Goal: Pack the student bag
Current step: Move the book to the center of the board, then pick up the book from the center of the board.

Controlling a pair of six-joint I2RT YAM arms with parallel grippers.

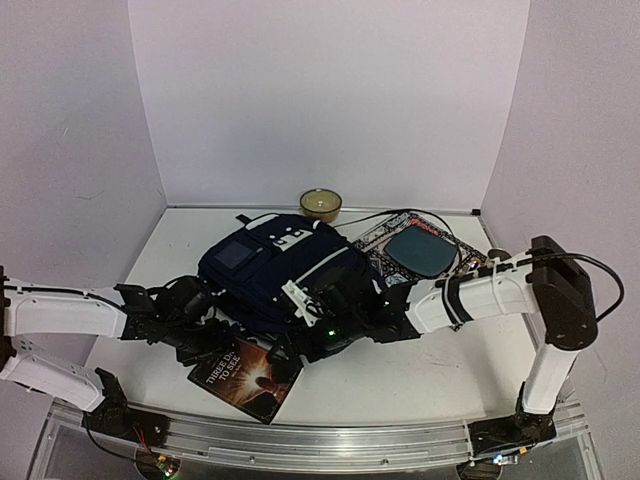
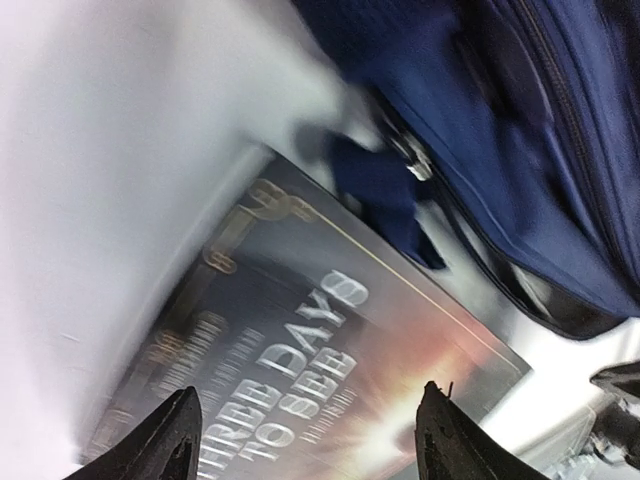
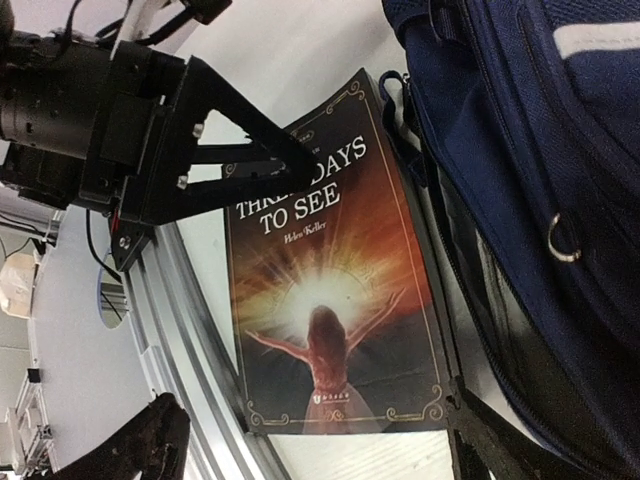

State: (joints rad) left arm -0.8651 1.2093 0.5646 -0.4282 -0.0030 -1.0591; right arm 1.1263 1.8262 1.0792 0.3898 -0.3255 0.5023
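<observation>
From above we are only half seeing the book [image 1: 247, 375] by the backpack [image 1: 285, 270]; wrist views are showing the left end effector [image 2: 310, 392] and right end effector [image 3: 312, 405] spread wide, seemingly empty.

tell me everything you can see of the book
The book is a closed paperback lying flat, cover up, on the white table. It has a dark cover, a gold border, the title THREE DAYS TO SEE, and a figure with raised arms before an orange sunburst. One long edge meets the student bag, and a blue tab lies over it. The open left hand is above the title; contact is unclear.
</observation>
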